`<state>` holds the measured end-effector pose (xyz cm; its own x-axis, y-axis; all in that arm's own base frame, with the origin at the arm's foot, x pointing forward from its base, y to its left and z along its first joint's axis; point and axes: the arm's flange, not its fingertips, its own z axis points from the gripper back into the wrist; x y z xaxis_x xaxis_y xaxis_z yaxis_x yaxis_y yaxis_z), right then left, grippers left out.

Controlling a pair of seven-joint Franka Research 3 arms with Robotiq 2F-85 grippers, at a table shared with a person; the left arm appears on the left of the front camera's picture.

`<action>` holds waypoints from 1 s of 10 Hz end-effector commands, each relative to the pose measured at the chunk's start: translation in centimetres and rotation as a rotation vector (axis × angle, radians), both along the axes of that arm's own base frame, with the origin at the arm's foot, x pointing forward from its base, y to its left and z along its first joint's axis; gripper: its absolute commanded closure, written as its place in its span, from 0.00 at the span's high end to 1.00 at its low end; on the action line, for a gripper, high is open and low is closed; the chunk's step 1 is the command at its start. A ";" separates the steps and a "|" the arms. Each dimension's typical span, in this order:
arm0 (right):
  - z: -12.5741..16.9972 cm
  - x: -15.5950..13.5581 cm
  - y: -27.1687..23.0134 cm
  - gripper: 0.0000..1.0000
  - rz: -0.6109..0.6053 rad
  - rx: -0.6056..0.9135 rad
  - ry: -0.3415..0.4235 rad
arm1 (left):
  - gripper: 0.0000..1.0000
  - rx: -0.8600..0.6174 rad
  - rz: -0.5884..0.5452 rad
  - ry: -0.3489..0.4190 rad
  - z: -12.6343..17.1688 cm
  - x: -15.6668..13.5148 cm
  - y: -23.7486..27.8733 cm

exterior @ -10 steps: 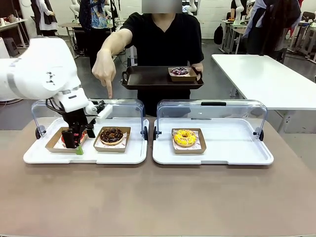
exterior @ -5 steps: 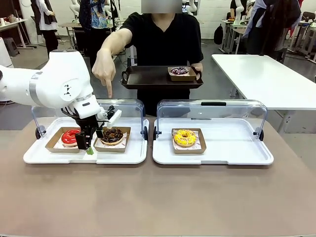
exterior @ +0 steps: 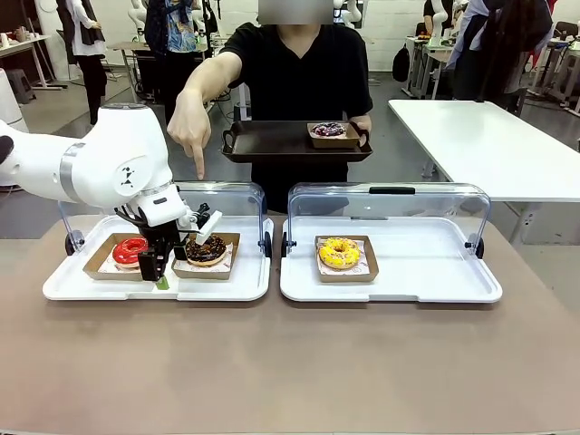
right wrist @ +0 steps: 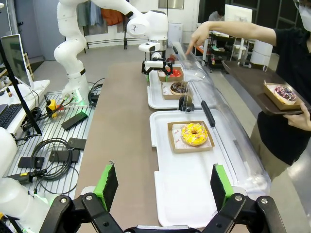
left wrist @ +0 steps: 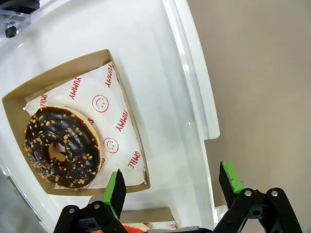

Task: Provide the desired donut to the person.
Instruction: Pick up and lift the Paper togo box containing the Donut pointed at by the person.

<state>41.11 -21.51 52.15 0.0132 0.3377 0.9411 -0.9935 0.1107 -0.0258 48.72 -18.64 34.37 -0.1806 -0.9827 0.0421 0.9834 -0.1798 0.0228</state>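
Since the person's hand (exterior: 190, 127) points down at the chocolate donut (exterior: 206, 248) in its box (left wrist: 68, 73) on the left tray (exterior: 237, 286), left gripper (left wrist: 173, 185), jaws wide and empty just beside it, should straddle the box's near wall before closing

A long white table (exterior: 489, 145) stands off to one side beyond the brown table (exterior: 290, 362), with black cables (right wrist: 48, 145) and a keyboard (right wrist: 9, 115) lying by the robot bases on the other side.
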 end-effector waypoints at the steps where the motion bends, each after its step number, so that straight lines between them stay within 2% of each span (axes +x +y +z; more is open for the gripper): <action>1: 0.0 0.0 0.0 1.00 0.003 0.005 -0.001 | 1.00 0.006 0.023 -0.028 -0.1 1.2 -0.3; 10: 0.0 0.0 0.0 1.00 0.003 0.005 -0.001 | 1.00 -0.016 0.065 -0.011 -1.8 2.8 -0.5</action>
